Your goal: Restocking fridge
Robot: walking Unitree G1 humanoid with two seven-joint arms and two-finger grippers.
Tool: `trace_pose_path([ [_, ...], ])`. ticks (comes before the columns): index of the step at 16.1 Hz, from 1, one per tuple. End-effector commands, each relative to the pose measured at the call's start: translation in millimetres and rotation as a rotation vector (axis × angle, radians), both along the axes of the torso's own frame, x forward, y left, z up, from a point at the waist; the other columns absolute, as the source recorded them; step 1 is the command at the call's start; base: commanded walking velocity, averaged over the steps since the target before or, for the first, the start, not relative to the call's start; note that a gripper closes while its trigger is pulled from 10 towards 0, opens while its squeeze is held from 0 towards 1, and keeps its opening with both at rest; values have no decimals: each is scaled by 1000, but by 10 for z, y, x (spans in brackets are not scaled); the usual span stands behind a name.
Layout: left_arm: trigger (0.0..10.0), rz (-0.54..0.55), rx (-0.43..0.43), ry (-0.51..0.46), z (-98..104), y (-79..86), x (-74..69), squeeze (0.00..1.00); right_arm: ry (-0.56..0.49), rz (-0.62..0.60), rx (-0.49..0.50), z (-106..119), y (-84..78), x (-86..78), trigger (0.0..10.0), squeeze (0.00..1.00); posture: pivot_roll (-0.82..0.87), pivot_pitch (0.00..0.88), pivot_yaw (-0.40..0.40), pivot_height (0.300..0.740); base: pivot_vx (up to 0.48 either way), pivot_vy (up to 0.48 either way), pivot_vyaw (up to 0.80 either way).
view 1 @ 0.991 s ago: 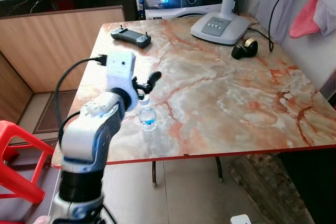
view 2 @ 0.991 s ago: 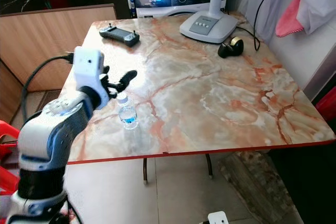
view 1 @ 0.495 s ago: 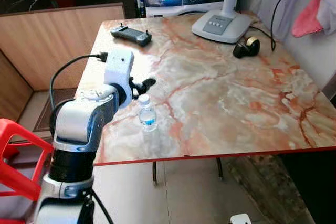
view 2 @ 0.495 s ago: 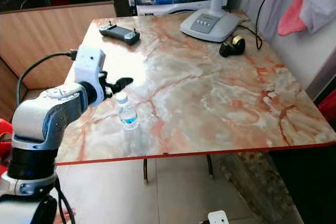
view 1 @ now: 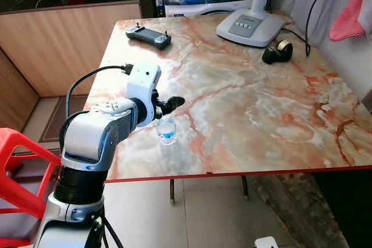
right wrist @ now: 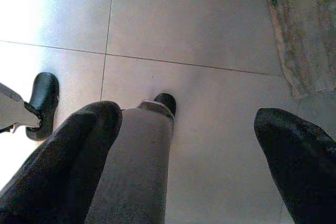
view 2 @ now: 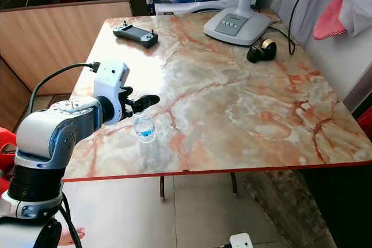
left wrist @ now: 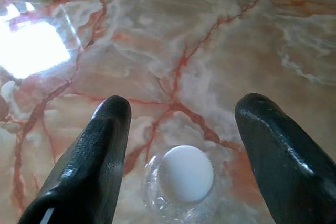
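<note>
At centre-left of the frame, the left tool (view 1: pixel 169 104) has been lowered, spread, over the bottle (view 1: pixel 167 130) on the tabletop (view 1: pixel 261 103), so a grasp seems imminent.

A glossy orange-veined marble-look tabletop (view 1: pixel 261 103) mirrors window glare beneath a small clear plastic water bottle with a matt white cap (left wrist: pixel 185 177). Smooth black gripper fingers (left wrist: pixel 92 166) shine; pale floor tiles (right wrist: pixel 199 30) gleam beside a rough woven mat (right wrist: pixel 302 30).
</note>
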State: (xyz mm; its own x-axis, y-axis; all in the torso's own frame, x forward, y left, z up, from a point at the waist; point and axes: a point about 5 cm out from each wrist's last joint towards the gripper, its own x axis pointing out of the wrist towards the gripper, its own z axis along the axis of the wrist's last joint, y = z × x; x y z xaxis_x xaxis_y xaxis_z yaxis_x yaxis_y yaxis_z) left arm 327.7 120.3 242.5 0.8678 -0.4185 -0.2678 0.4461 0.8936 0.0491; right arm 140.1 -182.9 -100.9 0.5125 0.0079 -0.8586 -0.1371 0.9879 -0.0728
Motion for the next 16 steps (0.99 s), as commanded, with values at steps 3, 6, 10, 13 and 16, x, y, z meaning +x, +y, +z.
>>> trace_pose_path([
  [3, 10000, -13, -11, 38, -24, -10, -30, 0, 21, 3, 3, -25, 23, -62, 10000, 0, 2, 60, 60, 740, 0, 0, 0],
  [6, 10000, -31, -1, 48, -30, -33, -55, 0, 21, 3, 3, -25, 23, -62, 10000, 0, 4, 58, 60, 740, 0, 0, 0],
  [10, 10000, -23, 20, 75, -76, -16, -75, 0, 20, 1, 7, -24, 23, -59, 10000, 0, 3, 62, 62, 740, 0, 0, 0],
  [13, 10000, -22, 33, 87, -105, -11, -96, 0, 20, 0, 6, -24, 24, -59, 10000, 0, 6, 65, 62, 740, 0, 0, 0],
  [16, 10000, -17, 39, 86, -102, -5, -96, 0, 19, -1, 9, -24, 27, -59, 10000, 0, 6, 65, 63, 740, 0, 0, 0],
])
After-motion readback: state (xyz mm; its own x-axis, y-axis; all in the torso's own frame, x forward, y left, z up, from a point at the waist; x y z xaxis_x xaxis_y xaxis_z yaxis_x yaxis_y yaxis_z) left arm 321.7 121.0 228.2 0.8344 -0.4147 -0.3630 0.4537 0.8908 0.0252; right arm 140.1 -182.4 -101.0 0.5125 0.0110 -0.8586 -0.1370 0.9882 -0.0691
